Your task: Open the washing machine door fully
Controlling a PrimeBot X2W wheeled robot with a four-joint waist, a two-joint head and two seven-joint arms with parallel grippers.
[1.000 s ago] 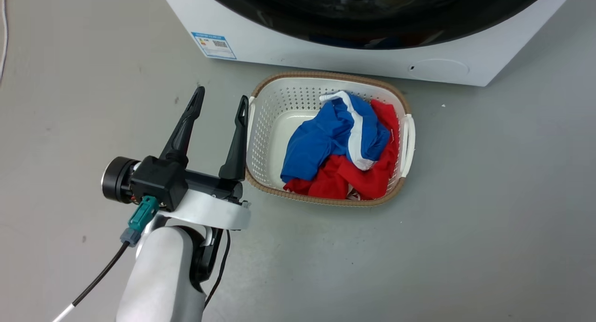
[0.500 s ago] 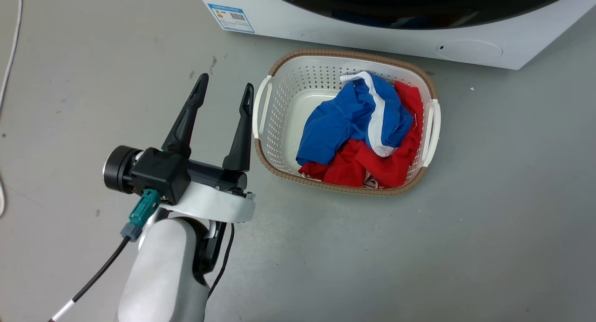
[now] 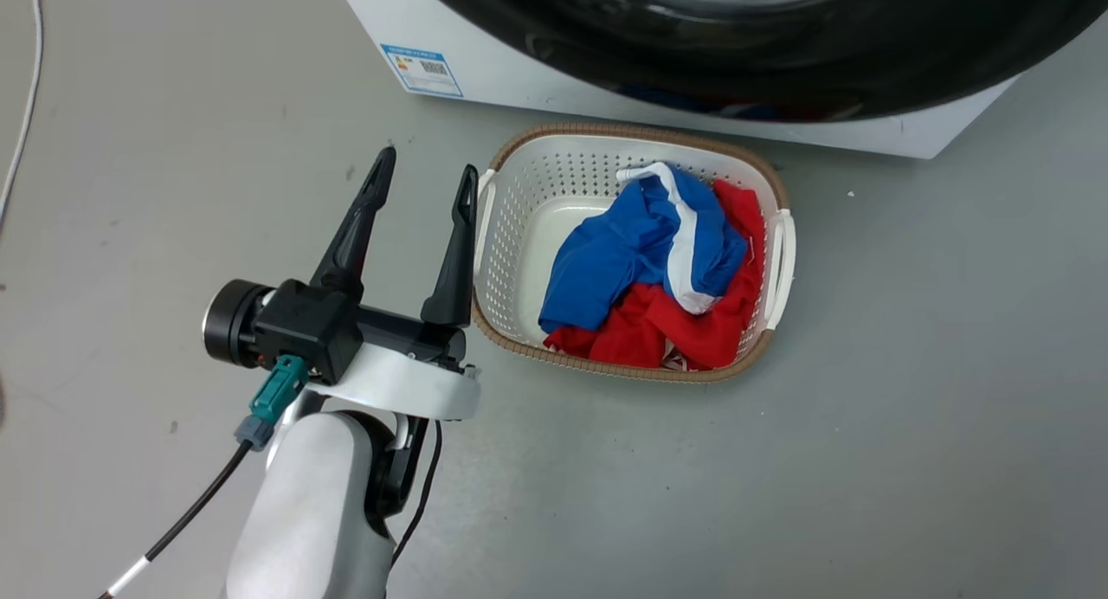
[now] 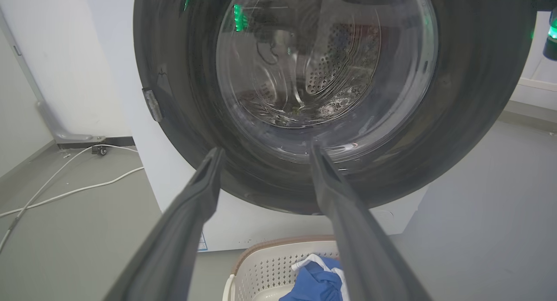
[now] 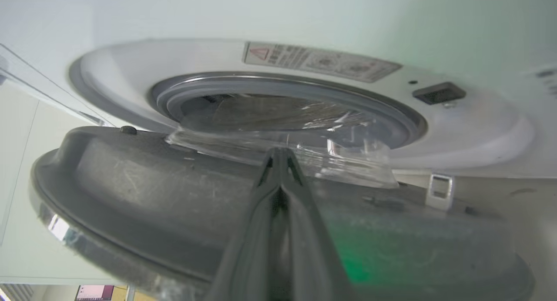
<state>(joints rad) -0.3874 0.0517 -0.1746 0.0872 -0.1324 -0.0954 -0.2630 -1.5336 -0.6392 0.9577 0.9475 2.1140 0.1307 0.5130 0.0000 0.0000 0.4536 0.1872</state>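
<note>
The washing machine [image 3: 485, 62] stands at the top of the head view. Its glossy black washing machine door [image 3: 736, 62] hangs swung out over the white front. My left gripper [image 3: 428, 162] is open and empty above the floor, left of the basket. In the left wrist view the left gripper [image 4: 265, 151] points at the door [image 4: 470, 96], apart from it. My right gripper [image 5: 278, 155] is shut, its fingers lying along the door's grey inner face [image 5: 174, 196], tips at the clear glass bowl. Behind it gapes the rubber-ringed drum opening [image 5: 283, 109].
A white perforated laundry basket [image 3: 519, 235] with blue and red clothes [image 3: 640, 261] sits on the grey floor just before the machine, under the door. A white cable [image 4: 65, 192] runs along the floor at the left by the wall.
The head camera has shifted. The door now reaches further out over the machine's front and hides the round flap seen earlier. My left gripper stays open beside the basket.
</note>
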